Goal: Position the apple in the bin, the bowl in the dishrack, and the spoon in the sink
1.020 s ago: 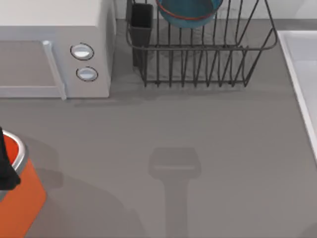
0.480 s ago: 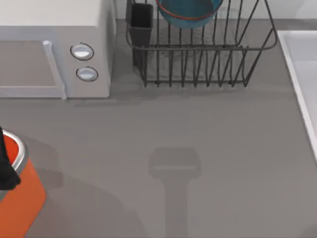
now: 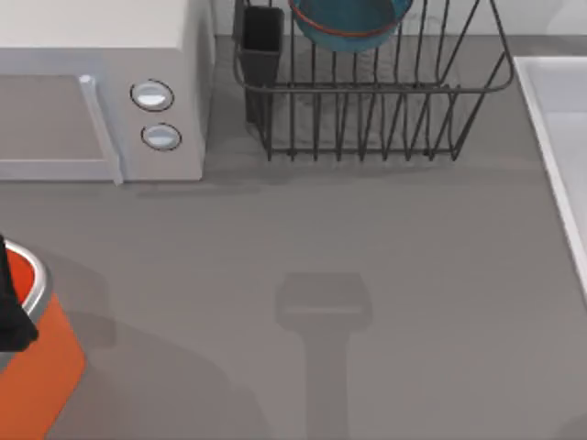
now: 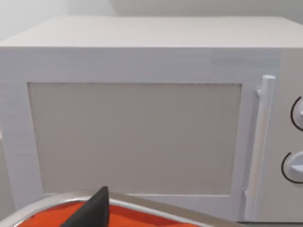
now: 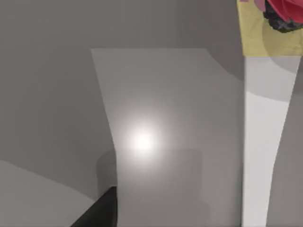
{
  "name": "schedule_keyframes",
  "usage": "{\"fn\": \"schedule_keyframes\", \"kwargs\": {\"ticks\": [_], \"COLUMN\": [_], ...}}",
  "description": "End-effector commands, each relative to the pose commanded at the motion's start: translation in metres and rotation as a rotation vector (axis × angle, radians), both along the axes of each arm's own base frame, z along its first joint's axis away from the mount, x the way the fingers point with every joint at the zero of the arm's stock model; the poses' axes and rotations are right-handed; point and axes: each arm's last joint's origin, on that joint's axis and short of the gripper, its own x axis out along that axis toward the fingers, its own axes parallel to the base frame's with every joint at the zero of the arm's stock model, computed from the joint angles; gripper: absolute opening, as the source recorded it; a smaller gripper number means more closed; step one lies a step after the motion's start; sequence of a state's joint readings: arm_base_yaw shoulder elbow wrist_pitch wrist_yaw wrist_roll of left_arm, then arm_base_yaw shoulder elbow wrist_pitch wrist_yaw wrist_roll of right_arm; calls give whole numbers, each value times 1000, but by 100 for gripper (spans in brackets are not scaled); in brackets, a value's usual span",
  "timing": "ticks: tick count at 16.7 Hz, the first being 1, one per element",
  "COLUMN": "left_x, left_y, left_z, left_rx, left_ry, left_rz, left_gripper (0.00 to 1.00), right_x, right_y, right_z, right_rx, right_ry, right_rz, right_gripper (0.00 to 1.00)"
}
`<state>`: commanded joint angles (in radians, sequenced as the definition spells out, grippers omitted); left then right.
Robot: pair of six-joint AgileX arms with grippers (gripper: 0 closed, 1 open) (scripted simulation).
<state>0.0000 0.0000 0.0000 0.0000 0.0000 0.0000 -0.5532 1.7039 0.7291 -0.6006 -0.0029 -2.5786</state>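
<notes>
The blue-teal bowl (image 3: 349,22) rests inside the black wire dishrack (image 3: 385,119) at the back, beside its dark utensil cup (image 3: 262,41). At the front left stands the orange bin (image 3: 41,367) with its silver rim (image 4: 156,208). My left gripper (image 3: 9,302) hovers over the bin's opening, and a black part of it (image 4: 92,213) shows above the orange inside. The pale sink (image 3: 559,128) runs along the right edge. A black part of my right gripper (image 5: 102,210) hangs over a grey surface. The apple and the spoon are out of view.
A white microwave (image 3: 101,82) with two round knobs (image 3: 152,95) fills the back left, its door and handle (image 4: 262,142) close before my left wrist. A gripper's shadow (image 3: 324,307) lies on the grey table. A yellow patch with a red shape (image 5: 274,23) is unidentifiable.
</notes>
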Motion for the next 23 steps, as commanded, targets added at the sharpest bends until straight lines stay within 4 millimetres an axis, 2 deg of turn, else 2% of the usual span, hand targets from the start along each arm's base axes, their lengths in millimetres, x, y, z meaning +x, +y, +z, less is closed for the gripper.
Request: {"fn": "schedule_keyframes", "kwargs": {"ticks": [2, 3, 10, 11, 13, 15, 21, 23], "left_x": [0, 0, 0, 0, 0, 0, 0, 0], "left_y": [0, 0, 0, 0, 0, 0, 0, 0], "left_z": [0, 0, 0, 0, 0, 0, 0, 0], "left_rx": [0, 0, 0, 0, 0, 0, 0, 0], "left_ry": [0, 0, 0, 0, 0, 0, 0, 0], "left_rz": [0, 0, 0, 0, 0, 0, 0, 0], "left_gripper": [100, 100, 100, 100, 100, 100, 100, 100], "right_x": [0, 0, 0, 1, 1, 3, 3, 1], "right_y": [0, 0, 0, 1, -1, -4, -1, 0], "right_z": [0, 0, 0, 22, 24, 36, 104, 119], "right_rx": [0, 0, 0, -42, -40, -40, -34, -41], "right_ry": [0, 0, 0, -20, -18, -17, -6, -17], "right_rz": [0, 0, 0, -20, -24, -30, -17, -18], "right_gripper": [2, 0, 0, 0, 0, 0, 0, 0]}}
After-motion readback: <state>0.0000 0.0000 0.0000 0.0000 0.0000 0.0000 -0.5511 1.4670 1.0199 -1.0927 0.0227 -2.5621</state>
